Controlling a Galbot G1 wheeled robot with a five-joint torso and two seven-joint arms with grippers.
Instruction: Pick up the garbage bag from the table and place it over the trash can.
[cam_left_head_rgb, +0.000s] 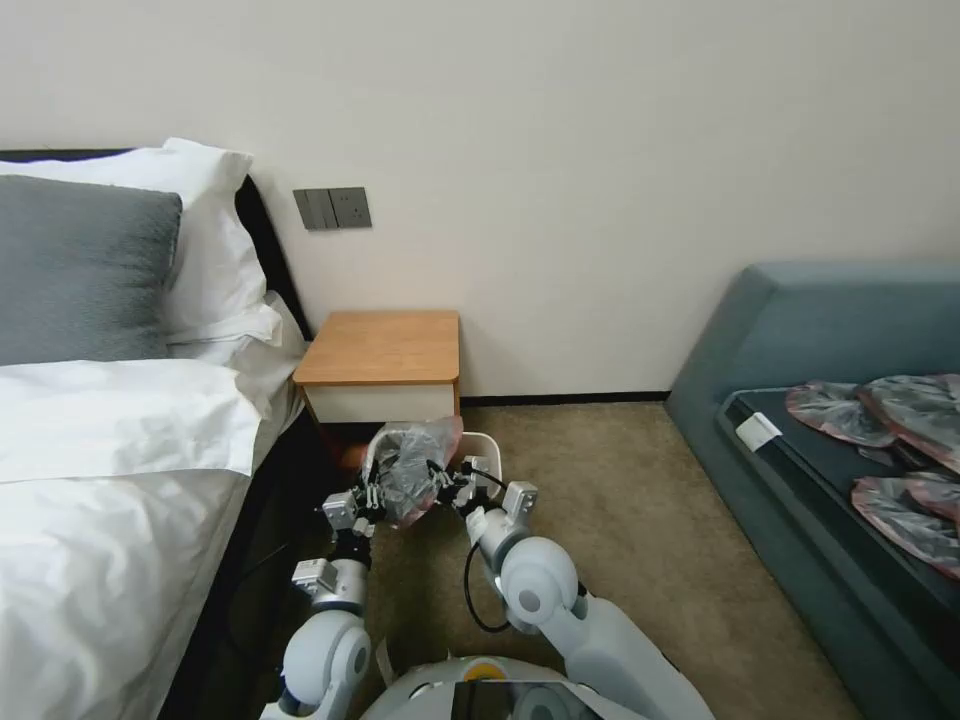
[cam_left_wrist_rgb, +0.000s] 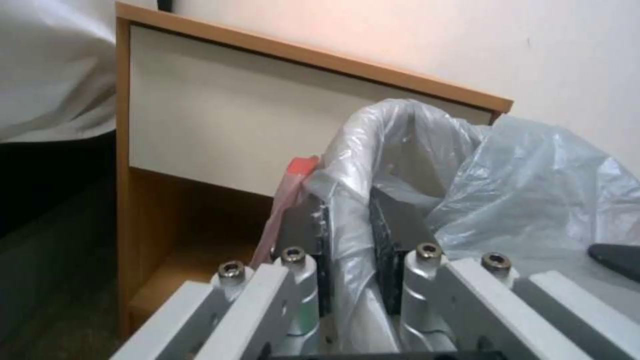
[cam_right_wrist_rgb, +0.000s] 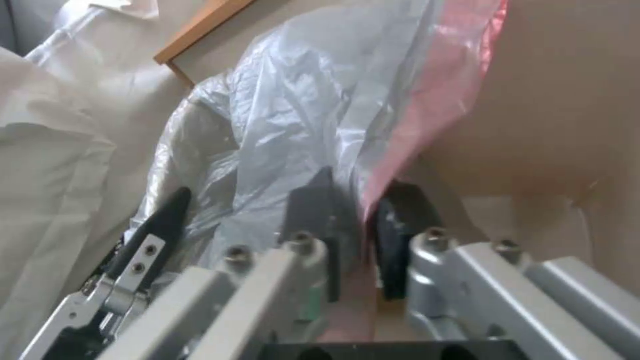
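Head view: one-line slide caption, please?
Left gripper and right gripper hold the garbage bag above the trash can, before the table.

Head camera looks down; wrist cameras closely share the garbage bag (cam_left_wrist_rgb: 520, 190).

Bin (cam_left_head_rgb: 486, 441): mostly hidden behind the bag (cam_left_head_rgb: 412, 470), one pale rim corner showing; sofa (cam_left_head_rgb: 800, 340) cut off by the right edge; bed (cam_left_head_rgb: 90, 520) cut off at left.

bedroom | bed (cam_left_head_rgb: 110, 500) w/ pillows (cam_left_head_rgb: 90, 260) | nightstand (cam_left_head_rgb: 383, 350) | sofa (cam_left_head_rgb: 830, 330)
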